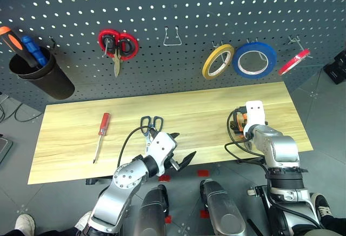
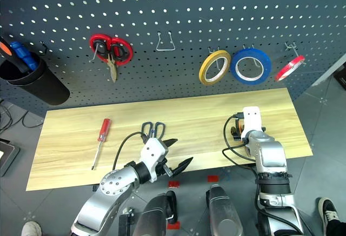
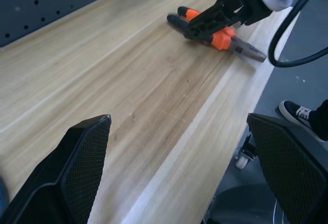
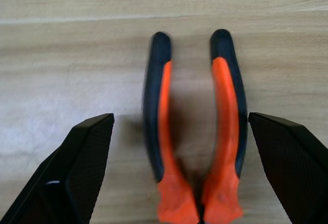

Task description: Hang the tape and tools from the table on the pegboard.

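Observation:
The pliers, with orange-and-black handles, lie on the light wood table near its right front. My right gripper hovers open just above them, one finger on each side of the handles and touching neither. My left gripper is open and empty over the table's front edge, right of the black-handled scissors. The red-handled screwdriver lies further left. The thin red tape hangs on a hook at the far right of the pegboard. The left wrist view shows the pliers under my right gripper.
On the pegboard hang red-handled scissors, a yellow roll and a blue roll. A bare wire hook sits between them. A black cup at the left holds orange and blue screwdrivers.

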Robot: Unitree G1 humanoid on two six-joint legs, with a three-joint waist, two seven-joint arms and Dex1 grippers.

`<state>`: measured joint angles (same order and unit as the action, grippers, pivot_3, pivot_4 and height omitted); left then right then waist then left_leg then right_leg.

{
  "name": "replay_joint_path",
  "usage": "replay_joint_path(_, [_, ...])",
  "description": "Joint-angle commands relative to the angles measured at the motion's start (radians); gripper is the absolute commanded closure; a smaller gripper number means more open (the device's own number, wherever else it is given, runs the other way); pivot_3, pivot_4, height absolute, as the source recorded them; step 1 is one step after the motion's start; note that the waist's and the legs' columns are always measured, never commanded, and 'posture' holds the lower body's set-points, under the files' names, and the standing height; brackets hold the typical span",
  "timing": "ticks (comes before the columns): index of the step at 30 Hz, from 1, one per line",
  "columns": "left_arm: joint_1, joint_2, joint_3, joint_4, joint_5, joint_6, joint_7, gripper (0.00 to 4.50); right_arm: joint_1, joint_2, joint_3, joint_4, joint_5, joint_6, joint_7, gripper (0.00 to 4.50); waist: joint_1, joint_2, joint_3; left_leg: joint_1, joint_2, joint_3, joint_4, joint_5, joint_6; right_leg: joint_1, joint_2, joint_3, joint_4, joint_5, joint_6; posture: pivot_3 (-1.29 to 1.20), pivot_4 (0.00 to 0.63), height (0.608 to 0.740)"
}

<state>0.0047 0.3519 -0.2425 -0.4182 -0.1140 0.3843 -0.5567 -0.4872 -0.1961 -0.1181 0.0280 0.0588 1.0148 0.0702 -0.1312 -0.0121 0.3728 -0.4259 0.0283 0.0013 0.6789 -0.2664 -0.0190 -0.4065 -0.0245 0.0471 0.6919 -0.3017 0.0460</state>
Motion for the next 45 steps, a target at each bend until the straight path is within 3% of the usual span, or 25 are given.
replay_joint_path(1, [0.003,0.002,0.005,-0.033,-0.014,-0.005,-0.001,0.0,0.01,0.001,-0.018,0.011,0.001,0.0,-0.017,0.01,0.002,0.0,0.004,0.0,0.0,0.0,0.0,0.0,0.0,0.0,0.0,0.0,0.0,0.0,0.0,-0.13,0.447,0.74])
replay_joint_path(5, [-0.007,0.003,0.007,-0.029,-0.016,-0.004,-0.005,0.0,0.009,0.003,-0.026,0.021,0.011,0.012,-0.016,0.01,0.004,-0.001,0.009,0.0,0.0,0.0,0.0,0.0,0.0,0.0,0.0,0.0,0.0,0.0,0.0,-0.13,0.449,0.74])
replay_joint_path(8, [-0.014,0.005,0.012,-0.027,-0.02,-0.002,-0.009,0.0,0.009,-0.01,-0.012,0.019,0.012,-0.004,0.006,0.53,0.006,0.0,0.011,0.0,0.0,0.0,0.0,0.0,0.0,0.0,0.0,0.0,0.0,0.0,0.0,-0.14,0.446,0.74])
replay_joint_path(11, [-0.021,0.004,0.013,-0.023,-0.02,-0.002,-0.01,0.0,0.013,-0.019,-0.001,0.017,0.011,-0.011,0.022,1.48,0.009,0.0,0.012,0.0,0.0,0.0,-0.001,0.0,0.0,0.0,0.0,0.0,-0.001,0.0,0.0,-0.14,0.442,0.74])
replay_joint_path(17, [-0.037,-0.003,0.01,-0.018,-0.02,-0.001,-0.005,0.0,0.017,-0.029,0.021,0.018,0.002,-0.039,0.033,1.5,0.012,-0.001,0.013,0.0,0.0,0.001,-0.001,0.0,-0.001,-0.001,0.0,0.0,-0.001,0.0,0.0,-0.14,0.426,0.74])
replay_joint_path(24, [-0.01,0.008,0.043,-0.087,-0.043,0.015,0.0,0.0,0.055,-0.125,0.135,-0.187,0.083,-0.081,0.261,1.5,0.017,-0.001,0.013,-0.003,0.001,0.001,-0.002,0.001,-0.002,-0.005,0.0,-0.001,-0.002,0.0,0.0,-0.14,0.385,0.74])
replay_joint_path(29, [0.064,0.026,0.077,-0.221,-0.087,0.061,0.011,0.0,0.088,-0.156,0.135,-0.344,0.183,-0.108,0.381,1.5,0.019,-0.001,0.012,-0.008,0.001,0.0,-0.003,0.004,-0.007,-0.009,0.0,-0.001,-0.002,0.0,0.0,-0.14,0.342,0.74])
replay_joint_path(38, [0.18,-0.057,0.203,-0.561,-0.171,0.204,0.214,0.0,-0.101,0.115,0.041,-0.397,0.392,-0.152,0.329,1.5,0.024,-0.006,-0.008,-0.011,0.001,-0.001,-0.002,0.007,-0.012,-0.014,0.0,-0.003,0.004,0.001,0.0,-0.08,0.247,0.74])
replay_joint_path(45, [0.127,-0.1,0.286,-0.629,-0.146,0.201,0.366,0.0,-0.316,0.259,-0.032,-0.2,0.397,-0.421,0.255,1.5,0.053,-0.017,-0.067,-0.011,0.0,-0.001,-0.002,0.007,-0.012,-0.015,0.0,-0.004,0.004,0.001,-0.001,0.01,0.171,0.74])
